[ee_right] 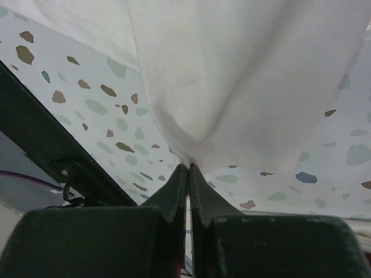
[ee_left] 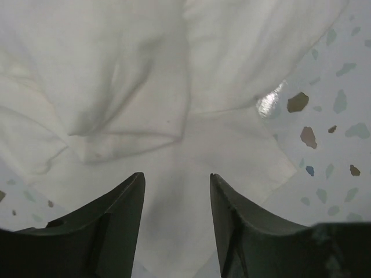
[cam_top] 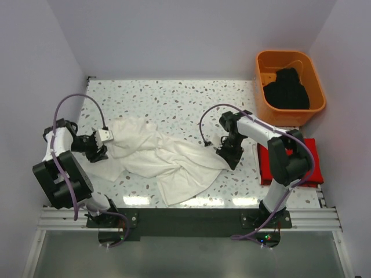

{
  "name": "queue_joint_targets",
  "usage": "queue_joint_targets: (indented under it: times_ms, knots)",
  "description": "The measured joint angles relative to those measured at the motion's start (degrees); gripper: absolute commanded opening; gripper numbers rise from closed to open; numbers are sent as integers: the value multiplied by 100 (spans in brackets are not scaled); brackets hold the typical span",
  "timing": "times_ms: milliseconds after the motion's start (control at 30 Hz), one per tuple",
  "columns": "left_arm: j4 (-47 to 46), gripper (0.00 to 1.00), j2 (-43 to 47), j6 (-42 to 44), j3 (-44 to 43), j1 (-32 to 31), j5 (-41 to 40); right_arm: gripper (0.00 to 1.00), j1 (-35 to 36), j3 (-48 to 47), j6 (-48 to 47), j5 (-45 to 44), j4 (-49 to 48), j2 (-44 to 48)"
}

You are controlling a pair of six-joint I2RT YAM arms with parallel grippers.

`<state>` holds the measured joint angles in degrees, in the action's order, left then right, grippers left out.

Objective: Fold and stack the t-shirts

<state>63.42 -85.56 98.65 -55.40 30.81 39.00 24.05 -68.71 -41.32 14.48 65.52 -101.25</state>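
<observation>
Fabric fills most of both wrist views, and only the top view shows the whole layout. There the white t-shirt [cam_top: 156, 159] lies crumpled and spread across the middle of the speckled table [cam_top: 185, 98]. It reaches from the left gripper [cam_top: 99, 149] at its left edge to the right gripper [cam_top: 230, 155] at its right edge. Only that view takes in the other two shirts. The red t-shirt [cam_top: 310, 152] lies folded flat at the table's right edge, partly hidden under the right arm. The black t-shirt [cam_top: 286, 90] is heaped inside the orange tub [cam_top: 290, 53] at the far right corner.

The left wrist view shows what the overhead one cannot. The left gripper [ee_left: 177, 176] has its jaws partly apart with nothing between them. The white t-shirt [ee_left: 145, 104] lies rumpled just beyond and beneath the fingertips, and a hemmed edge crosses in front of them. Bare table [ee_left: 336, 116] shows to the right of the cloth.

In the right wrist view, the right gripper [ee_right: 189, 167] has its jaws pressed tight together on a small pinch of the white t-shirt [ee_right: 232, 87]. The cloth fans out from the pinch like a tent. It hangs clear of the table [ee_right: 87, 116], whose speckles show on either side beneath it.
</observation>
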Motion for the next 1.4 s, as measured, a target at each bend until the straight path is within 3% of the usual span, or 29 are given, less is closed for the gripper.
queue_joint_targets:
  times_ms: [67, 200, 333, 500, 633, 967, 1400]
  knots:
    - [-94, 57, -136, -468, -466, -133, 284, 0, 0, -63, -11, 2, 4, -118]
    - [-1027, 57, -658, -2463, -1449, -863, 372, 0, 0, -216, -15, 0, -20, -352]
    - [-1672, 49, -1663, -4378, -2555, -1554, 216, 0, 0, -393, -15, 2, -15, -448]
    - [-1834, 52, -3270, -6166, -4094, -1775, 4, 0, 0, -533, -2, 2, -22, -457]
    - [-1858, 54, -4022, -7132, -4509, -1777, -96, 0, 0, -597, 17, 2, -22, -501]
    - [-1939, 49, -4465, -7945, -5053, -2006, -221, 0, -9, -601, 20, -2, -17, -553]
    - [-1923, 51, -4892, -7849, -5495, -2269, -809, 0, -31, -719, 20, -9, 20, -638]
